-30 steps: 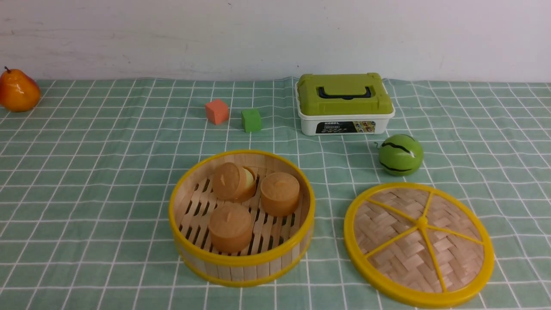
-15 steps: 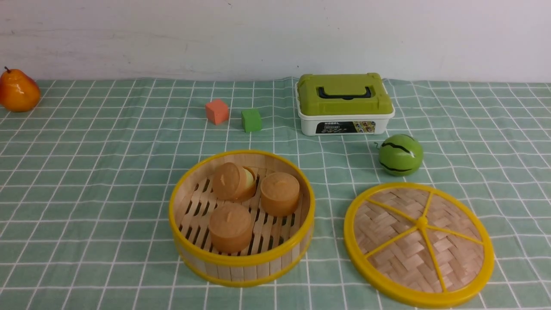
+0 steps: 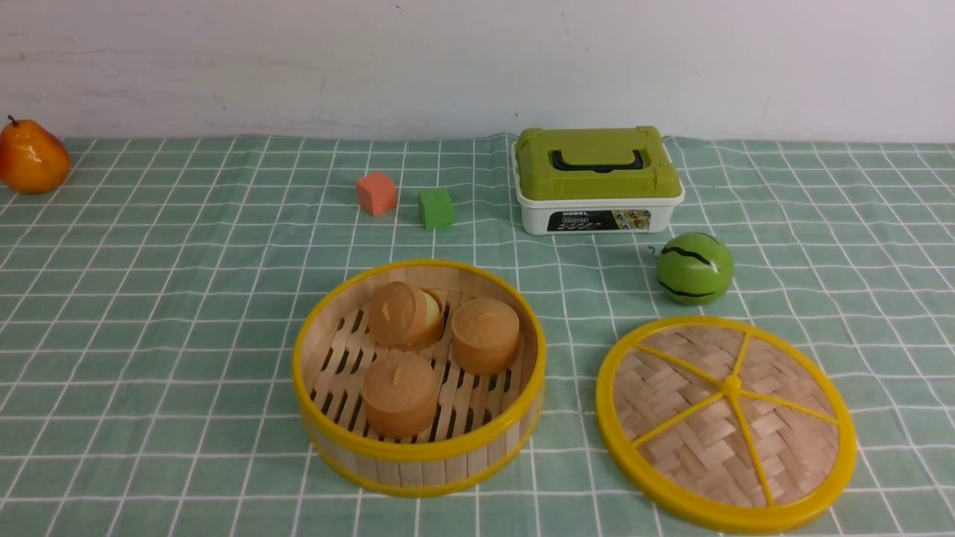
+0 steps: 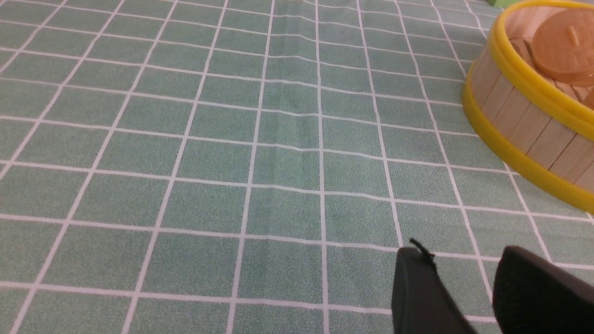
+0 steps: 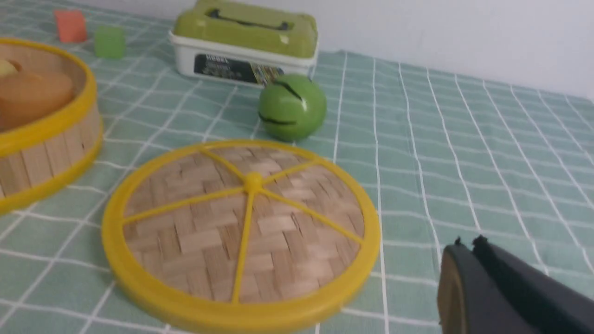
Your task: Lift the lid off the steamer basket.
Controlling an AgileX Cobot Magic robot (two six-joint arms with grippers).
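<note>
Right pincer was clenched, empty — lid lay off, beside the steamer basket. I judged nothing remained.

one basket, one lid, three brown buns, one orange cube, one green cube, one box, one melon, one pear

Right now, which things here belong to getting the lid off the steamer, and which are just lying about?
Part of the job: flat woven bamboo lid with yellow rim, already off; round bamboo-slat steamer basket.
Lying about: orange pear; orange cube; green cube; white box with green lid; green striped ball.
</note>
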